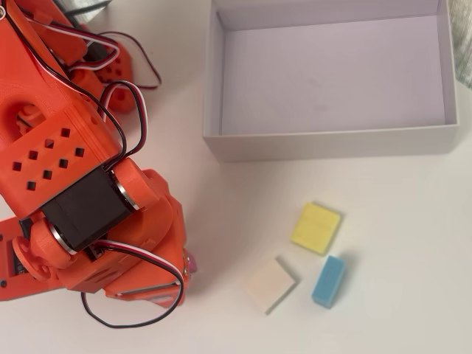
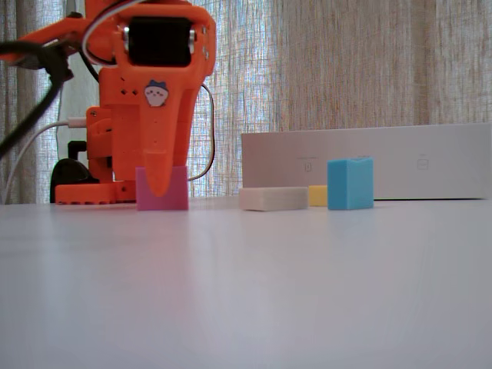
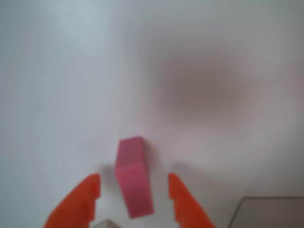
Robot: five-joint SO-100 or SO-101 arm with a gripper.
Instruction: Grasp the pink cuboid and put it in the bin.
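Pink cuboid stood on its narrow edge on the white table in the wrist view, straddled by the orange gripper, with a clear gap of bare table showing on each side between block and fingertips. Jaws stood well open and held nothing; no contact visible on either side. Seen from the low fixed view, pink cuboid rested on the table with one orange finger hanging down in front of it, tip close to the surface. Almost wholly hidden under the arm in the overhead view, only a sliver of pink peeking out beside the wrist. Judged as the end of the approach: descent apparently finished, closing not yet begun, so grasp, lift, carry and release all left to do. Farther out, well apart from the gripper, lay three other blocks close together: a cream block, a light-blue block and a yellow block, none in the way of the grasp. Farthest off stood the bin, empty, its near wall beyond the yellow block; likely a fair swing across and over that wall needed once the block was held.
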